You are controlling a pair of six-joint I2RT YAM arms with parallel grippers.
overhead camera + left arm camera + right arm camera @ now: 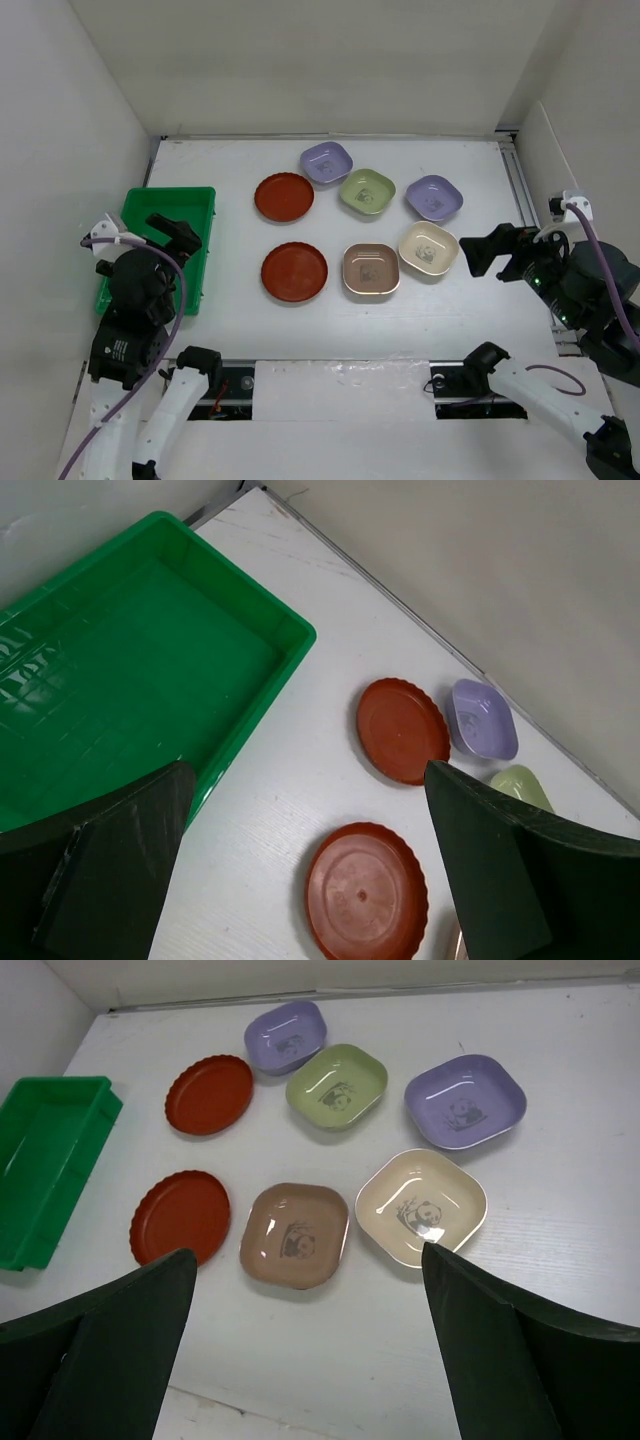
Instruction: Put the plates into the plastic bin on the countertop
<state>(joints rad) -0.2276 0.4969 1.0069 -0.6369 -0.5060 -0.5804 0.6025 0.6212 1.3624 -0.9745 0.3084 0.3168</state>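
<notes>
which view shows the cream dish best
The right wrist view: the cream dish lies close, its panda print clear. The top external view shows it whole but small. The left wrist view misses it.

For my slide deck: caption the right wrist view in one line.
Open right fingers frame seven small dishes on the matte white countertop; the bright green plastic bin sits at left.
</notes>
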